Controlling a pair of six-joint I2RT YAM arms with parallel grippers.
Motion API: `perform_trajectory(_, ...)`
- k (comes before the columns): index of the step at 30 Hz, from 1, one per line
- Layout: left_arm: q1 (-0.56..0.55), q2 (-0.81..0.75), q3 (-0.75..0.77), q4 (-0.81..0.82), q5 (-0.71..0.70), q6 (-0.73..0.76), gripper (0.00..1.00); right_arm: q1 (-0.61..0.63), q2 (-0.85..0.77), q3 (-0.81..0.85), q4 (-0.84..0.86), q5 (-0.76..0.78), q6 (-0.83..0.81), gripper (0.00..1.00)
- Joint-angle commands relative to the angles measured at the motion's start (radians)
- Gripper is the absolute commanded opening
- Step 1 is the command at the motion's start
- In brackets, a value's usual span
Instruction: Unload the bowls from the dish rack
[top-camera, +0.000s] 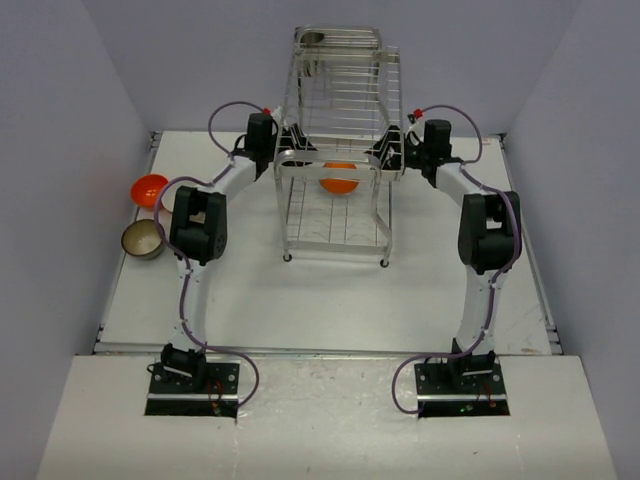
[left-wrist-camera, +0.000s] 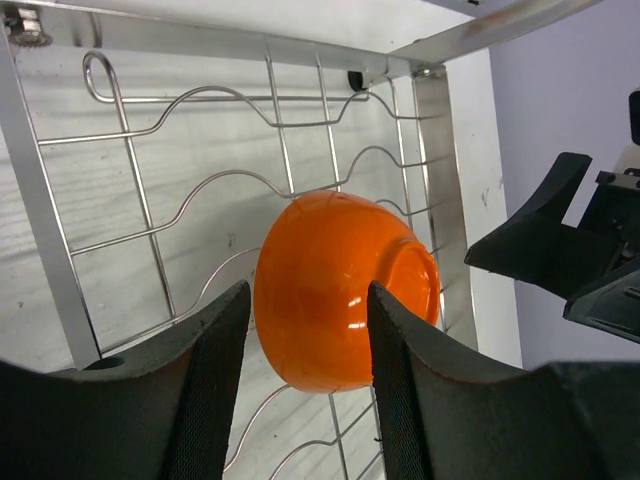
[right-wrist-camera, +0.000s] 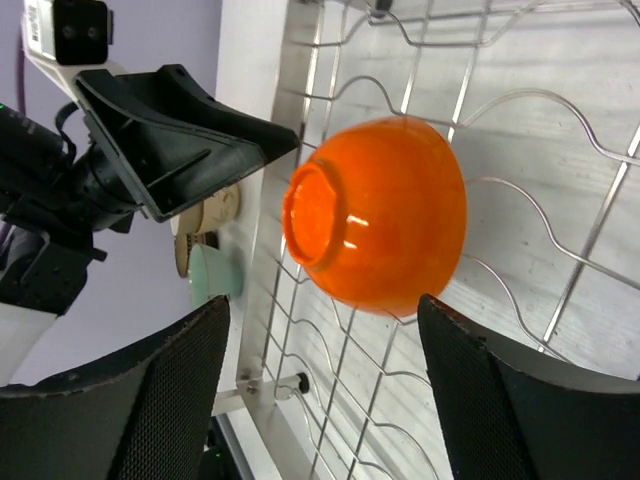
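An orange bowl (top-camera: 340, 178) lies on its side on the wire shelf of the dish rack (top-camera: 340, 90). My left gripper (top-camera: 292, 143) reaches in from the rack's left side, my right gripper (top-camera: 390, 148) from its right. In the left wrist view the bowl (left-wrist-camera: 340, 290) sits just past the open left gripper (left-wrist-camera: 308, 300), whose right finger overlaps its edge. In the right wrist view the bowl (right-wrist-camera: 380, 215) shows its foot ring. It rests clear of the wide-open right gripper (right-wrist-camera: 325, 310).
A second orange bowl (top-camera: 150, 189) and a brown-olive bowl (top-camera: 143, 239) stand on the table at the far left. A mint green bowl (right-wrist-camera: 212, 272) and a cream bowl (right-wrist-camera: 205, 210) show beyond the rack's edge. The rack's frame bars and wavy wires (left-wrist-camera: 140, 200) surround both grippers.
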Motion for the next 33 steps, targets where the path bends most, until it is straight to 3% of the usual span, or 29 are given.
perform_trajectory(1, -0.002, -0.050, 0.023, -0.063, -0.016, 0.048, 0.51, 0.001, -0.021, -0.048, 0.024, -0.012, -0.008, 0.77)
perform_trajectory(3, -0.005, -0.045, 0.027, -0.068, -0.011, 0.051, 0.51, 0.004, -0.019, -0.058, 0.020, -0.011, -0.003, 0.82)
perform_trajectory(11, -0.019, -0.021, 0.055, -0.071, 0.007, 0.045, 0.51, 0.027, 0.024, -0.022, 0.000, 0.000, -0.008, 0.86)
perform_trajectory(12, -0.020, -0.019, 0.058, -0.069, 0.007, 0.045, 0.51, 0.029, 0.034, -0.015, -0.008, 0.012, -0.011, 0.94)
perform_trajectory(14, -0.025, -0.010, 0.069, -0.069, 0.010, 0.043, 0.51, 0.036, 0.050, 0.004, -0.016, 0.012, -0.012, 0.98)
perform_trajectory(23, -0.040, 0.013, 0.107, -0.096, 0.012, 0.042, 0.51, 0.072, 0.091, 0.060, -0.100, 0.107, -0.020, 0.99)
perform_trajectory(33, -0.043, 0.004, 0.100, -0.102, 0.005, 0.049, 0.51, 0.118, 0.039, 0.008, -0.143, 0.279, -0.048, 0.99)
